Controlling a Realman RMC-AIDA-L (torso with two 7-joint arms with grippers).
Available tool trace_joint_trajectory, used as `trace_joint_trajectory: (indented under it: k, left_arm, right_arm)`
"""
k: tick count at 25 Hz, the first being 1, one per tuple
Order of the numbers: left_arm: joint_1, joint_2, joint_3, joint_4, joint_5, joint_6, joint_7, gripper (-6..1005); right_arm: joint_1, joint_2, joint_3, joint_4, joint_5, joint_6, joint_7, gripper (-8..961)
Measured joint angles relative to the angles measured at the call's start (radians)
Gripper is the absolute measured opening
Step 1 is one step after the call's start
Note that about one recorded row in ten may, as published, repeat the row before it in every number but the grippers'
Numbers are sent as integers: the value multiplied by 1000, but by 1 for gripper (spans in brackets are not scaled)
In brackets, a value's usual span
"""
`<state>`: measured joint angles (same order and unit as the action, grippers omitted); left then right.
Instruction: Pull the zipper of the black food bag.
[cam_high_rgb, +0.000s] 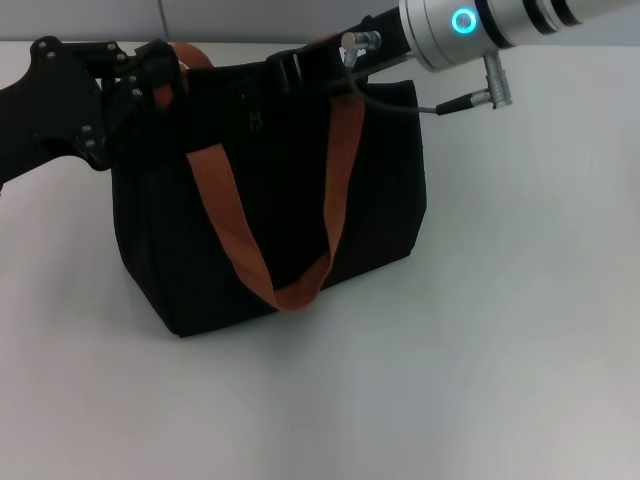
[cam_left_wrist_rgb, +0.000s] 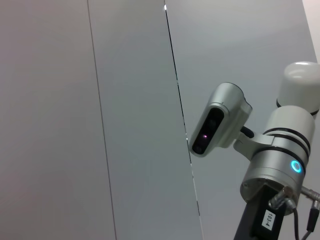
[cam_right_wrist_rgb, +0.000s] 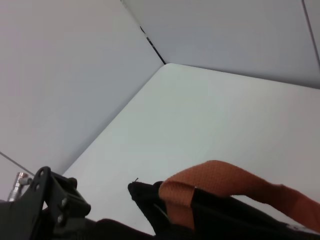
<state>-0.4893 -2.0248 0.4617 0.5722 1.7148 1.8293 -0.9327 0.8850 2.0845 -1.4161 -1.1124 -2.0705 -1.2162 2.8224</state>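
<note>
Bag, black food bag (cam_high_rgb: 270, 230): soft fabric, sagging, standing mid-table. You are bracing its left top corner with left gripper (cam_high_rgb: 150, 75); right gripper (cam_high_rgb: 300, 68) is reaching its top edge. Fingers' state: cannot tell. Zipper pull visible; pinch the small tab.

It looked like a lab or robot test cell: a bare white table (cam_high_rgb: 480, 330) met plain grey panel walls (cam_right_wrist_rgb: 65, 85) at a corner toward twelve o'clock, with seams (cam_left_wrist_rgb: 180, 115) between the panels.
</note>
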Motion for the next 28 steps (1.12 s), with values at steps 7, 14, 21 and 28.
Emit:
trace_joint_trajectory:
  k: [7,14,21,28]
  left_arm:
    - [0,0,0,0,0,3,0,31]
    - [1,0,0,-1,0,15,0,31]
    - [2,-1,0,0,0,19,0,32]
    - [5,-2,0,-1,0,19,-1,32]
  right_arm:
    - [41,1,-7,10,-31,-4,13,21]
    - [45,4,-13,19,-11,-1,8,57]
    - [49,5,-30,23,-2,3,16,94]
    - [53,5,-50,23,-18,9,25,38]
